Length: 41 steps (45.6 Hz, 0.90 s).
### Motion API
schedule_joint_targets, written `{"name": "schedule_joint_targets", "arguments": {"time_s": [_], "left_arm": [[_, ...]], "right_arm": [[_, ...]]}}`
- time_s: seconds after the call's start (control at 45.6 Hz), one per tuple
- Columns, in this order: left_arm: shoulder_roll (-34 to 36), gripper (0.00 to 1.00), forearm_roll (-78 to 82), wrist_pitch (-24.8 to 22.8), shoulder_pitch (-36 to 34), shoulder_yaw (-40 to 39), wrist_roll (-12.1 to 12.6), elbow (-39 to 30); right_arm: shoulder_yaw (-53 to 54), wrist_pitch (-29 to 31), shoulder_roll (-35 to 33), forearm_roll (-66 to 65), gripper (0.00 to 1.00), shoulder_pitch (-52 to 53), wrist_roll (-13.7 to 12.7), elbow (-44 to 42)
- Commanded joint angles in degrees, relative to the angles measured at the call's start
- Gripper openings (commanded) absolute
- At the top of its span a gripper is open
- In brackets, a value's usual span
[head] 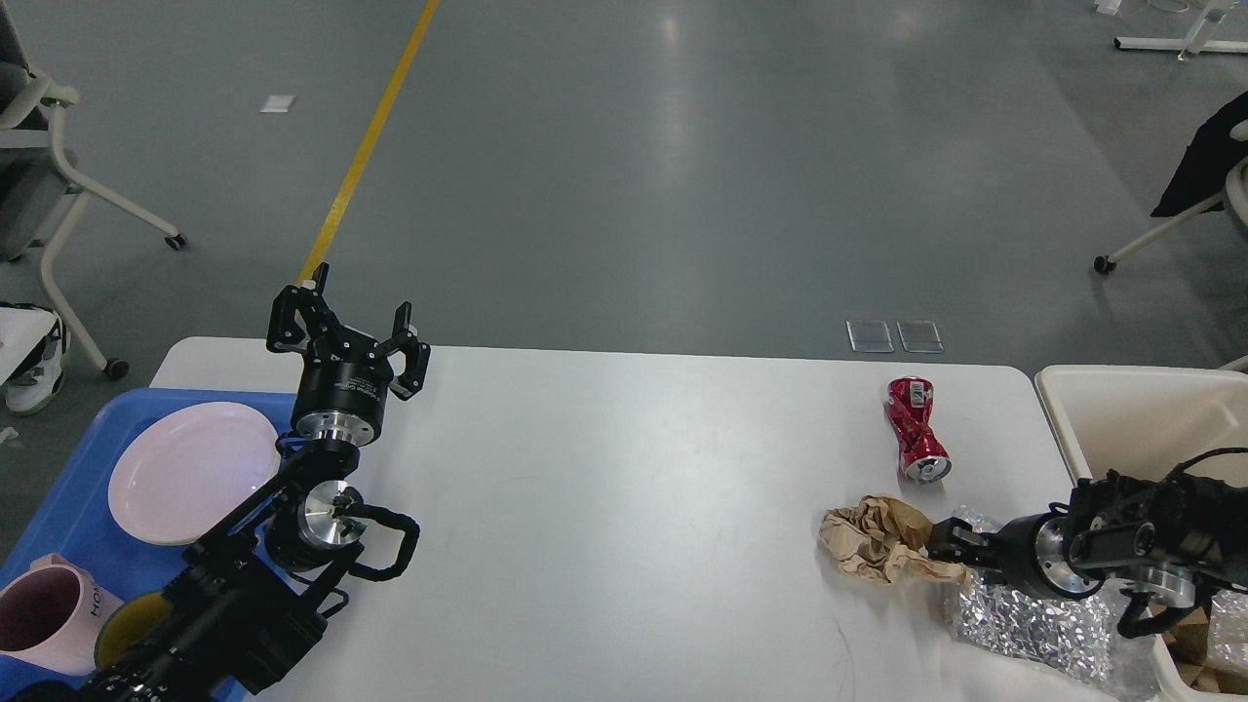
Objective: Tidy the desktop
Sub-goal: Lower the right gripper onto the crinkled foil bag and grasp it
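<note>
The white desktop (pixel 634 487) carries a crushed red can (pixel 915 429) at the far right, a crumpled brown paper (pixel 877 538) nearer to me, and a shiny silver foil bag (pixel 1033 624) at the front right. My right gripper (pixel 944 551) comes in from the right, low over the foil bag, its tips at the paper's right edge; it is small and dark, so I cannot tell how its jaws stand. My left gripper (pixel 349 327) is open and empty, raised above the desktop's far left corner.
A blue tray (pixel 58 507) at the left holds a pink plate (pixel 190 470), a pink mug (pixel 39 614) and a yellow cup (pixel 127 629). A cream bin (pixel 1121 409) with paper scraps stands at the right. Chairs stand on the floor beyond.
</note>
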Motion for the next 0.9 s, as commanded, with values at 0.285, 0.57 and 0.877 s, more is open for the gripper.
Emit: {"name": "schedule_joint_targets", "arguments": {"time_s": [0.285, 0.57, 0.877], "left_arm": [[-0.03, 0.96, 0.0, -0.03, 0.0, 0.0, 0.0, 0.0], [-0.03, 0.96, 0.0, -0.02, 0.0, 0.0, 0.0, 0.0], [-0.03, 0.96, 0.0, -0.03, 0.0, 0.0, 0.0, 0.0]], "right_arm": [[0.28, -0.51, 0.49, 0.02, 0.0, -0.31, 0.78, 0.19], [0.28, -2.53, 0.4, 0.11, 0.0, -0.49, 0.78, 0.54], [-3.14, -1.91, -6.88, -6.91, 0.0, 4.6, 0.78, 2.39]]}}
